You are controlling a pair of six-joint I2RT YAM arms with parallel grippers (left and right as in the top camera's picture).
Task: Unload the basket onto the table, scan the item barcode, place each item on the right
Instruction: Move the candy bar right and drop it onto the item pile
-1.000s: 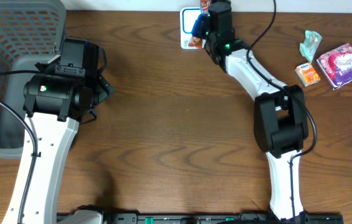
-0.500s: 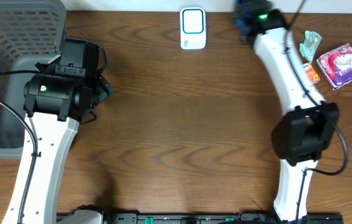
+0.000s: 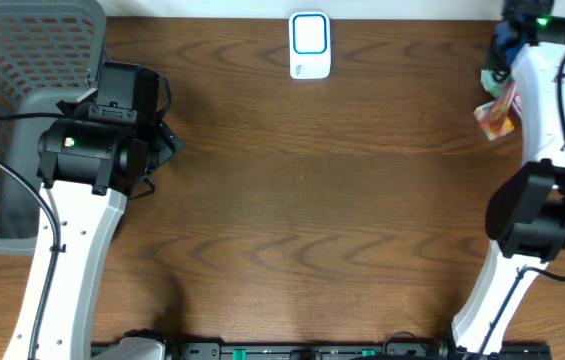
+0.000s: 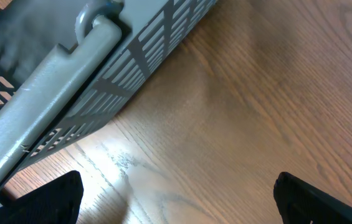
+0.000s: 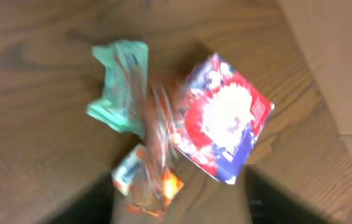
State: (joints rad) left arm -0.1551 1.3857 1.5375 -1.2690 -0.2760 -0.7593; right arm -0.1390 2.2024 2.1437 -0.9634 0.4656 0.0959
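Right wrist view caught the item (image 5: 157,149) as a narrow red-and-orange smear, too blurred for any barcode to show. It hung over the teal packet (image 5: 121,87) and red-and-white packet (image 5: 225,118) at the table's (image 5: 38,155) far right corner, well apart from the scanner (image 3: 309,45). The right gripper (image 5: 182,202) had its fingers parted and touching nothing, and the left gripper (image 4: 191,199) gaped empty beside the basket (image 4: 101,74). No scan looked under way; whether one was already done was unclear.

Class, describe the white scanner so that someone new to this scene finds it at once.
Follow the far edge of the wooden table from the grey basket on the left toward the middle. There lies the white scanner, alone on bare wood. Unlike the colourful packets at the right end, it is plain white with a blue-outlined panel.
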